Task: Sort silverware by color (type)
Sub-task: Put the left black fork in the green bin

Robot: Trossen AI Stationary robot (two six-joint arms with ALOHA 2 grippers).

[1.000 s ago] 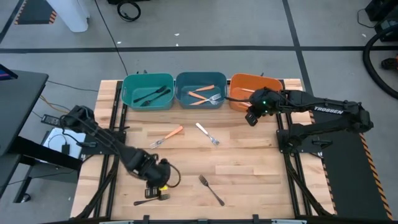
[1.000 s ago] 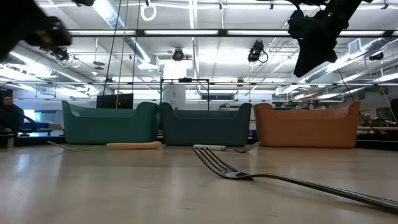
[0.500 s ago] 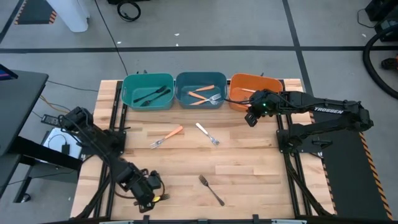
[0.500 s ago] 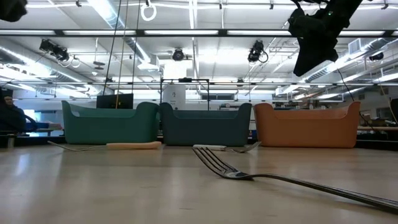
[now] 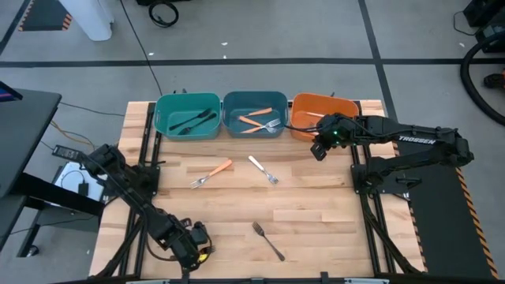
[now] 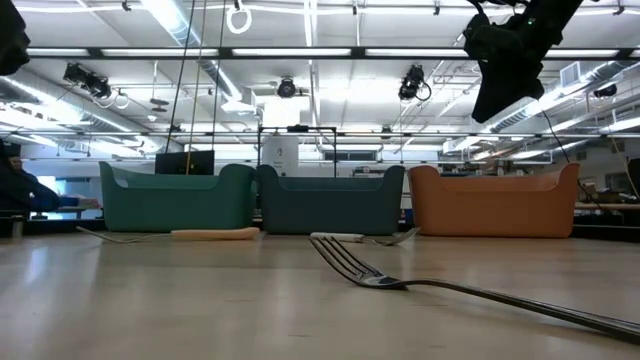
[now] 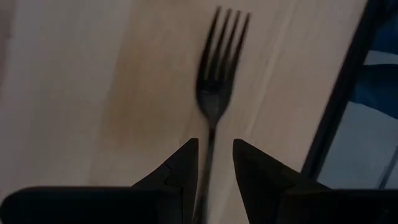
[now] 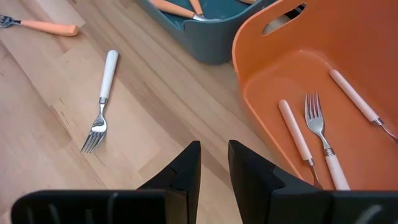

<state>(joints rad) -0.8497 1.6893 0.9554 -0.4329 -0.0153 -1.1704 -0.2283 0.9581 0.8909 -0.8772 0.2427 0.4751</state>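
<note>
My left gripper (image 5: 197, 251) is low over the table's near left corner and is open around a black fork (image 7: 217, 93), whose tines point away past the fingertips (image 7: 216, 152). The high view hides part of that fork under the gripper. My right gripper (image 5: 318, 151) hangs part open in the air by the orange bin's (image 5: 304, 106) near left corner, touching nothing (image 8: 214, 152). An orange-handled fork (image 5: 211, 173), a white-handled fork (image 5: 263, 169) and an all-metal fork (image 5: 268, 240) lie flat on the table. My left gripper has the black fork's handle (image 7: 209, 163) between its two fingers, which lie along the fork and slant down from the left. The fingers hide the handle's end. Whether the fork is lifted or rests on the wood, I cannot tell.
Three bins stand in a row at the far edge: teal (image 5: 162, 118) with black pieces, blue (image 5: 229, 118) with orange-handled pieces, orange (image 8: 267, 93) with white-handled pieces. The table's dark side rail (image 7: 342, 93) runs close beside the black fork. Bare wood lies between the loose forks.
My left arm has drawn back and swung toward the near left corner, lowering its gripper from beside the black fork to over it; the fork, plain on the wood a second ago, is now partly covered in the high view.
</note>
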